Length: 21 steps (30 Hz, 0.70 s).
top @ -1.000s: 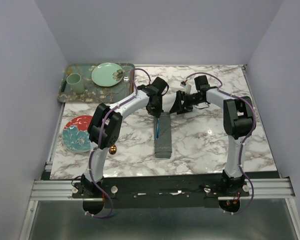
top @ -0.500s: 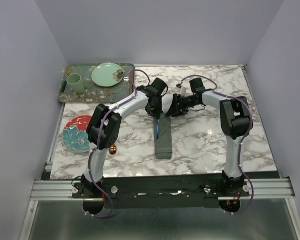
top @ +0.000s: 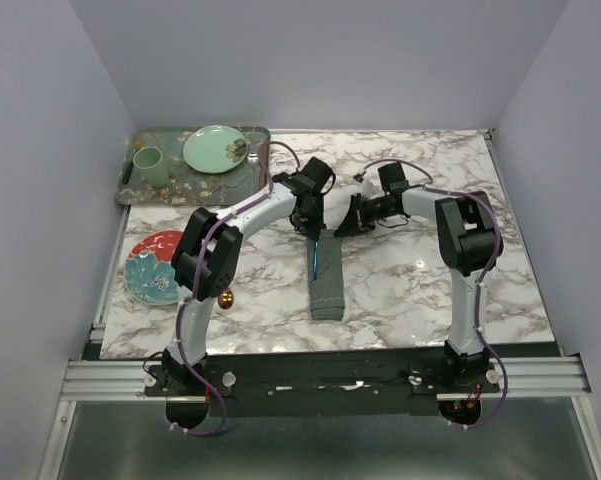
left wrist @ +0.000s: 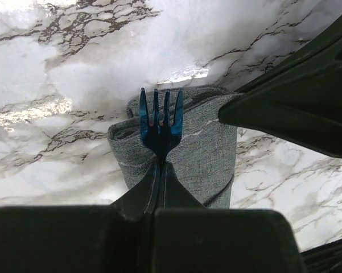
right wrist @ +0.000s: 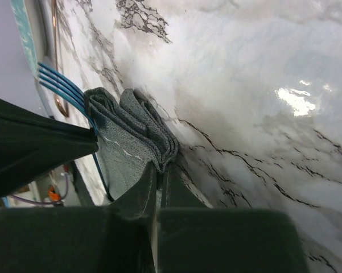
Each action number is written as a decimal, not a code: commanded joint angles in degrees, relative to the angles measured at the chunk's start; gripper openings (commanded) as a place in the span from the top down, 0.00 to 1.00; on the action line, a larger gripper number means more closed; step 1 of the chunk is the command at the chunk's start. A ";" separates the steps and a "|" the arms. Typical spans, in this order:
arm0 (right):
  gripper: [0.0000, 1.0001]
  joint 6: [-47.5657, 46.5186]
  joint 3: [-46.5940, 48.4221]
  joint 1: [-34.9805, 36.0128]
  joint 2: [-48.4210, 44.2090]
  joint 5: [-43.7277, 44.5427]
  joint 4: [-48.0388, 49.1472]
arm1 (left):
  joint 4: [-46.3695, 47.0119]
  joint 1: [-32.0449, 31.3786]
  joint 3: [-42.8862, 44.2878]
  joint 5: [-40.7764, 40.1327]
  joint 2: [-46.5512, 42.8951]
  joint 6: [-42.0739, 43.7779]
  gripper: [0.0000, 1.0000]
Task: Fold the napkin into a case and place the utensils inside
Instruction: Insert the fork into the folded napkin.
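Left fingers [left wrist: 137,196] clamp the one blue fork [left wrist: 160,125]; right fingers [right wrist: 134,196] pinch the one grey case [left wrist: 204,153] (far end). Leftward lie one green plate [top: 216,148], one red plate [top: 157,267].

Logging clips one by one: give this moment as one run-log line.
left jaws: shut on fork | right jaws: shut on case edge | fork: tines over case end | phase: likely fork insertion

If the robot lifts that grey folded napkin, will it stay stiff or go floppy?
Probably floppy: the napkin is soft cloth whose folded layers bulge at the end. Lifted by the edge the right gripper pinches, it would likely sag and unfold.
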 commanded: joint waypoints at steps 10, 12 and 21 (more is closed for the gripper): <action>0.99 8.41 -4.88 0.62 -2.16 4.23 6.82 | -1.35 0.17 -4.20 2.58 -4.56 -2.15 1.00; 0.99 9.02 -5.41 0.62 -2.51 5.20 7.17 | -1.27 0.08 -4.90 2.58 -4.91 -2.59 1.00; 0.99 9.99 -6.55 0.62 -3.30 8.19 8.23 | -0.39 -0.62 -7.81 3.63 -5.79 -3.90 1.00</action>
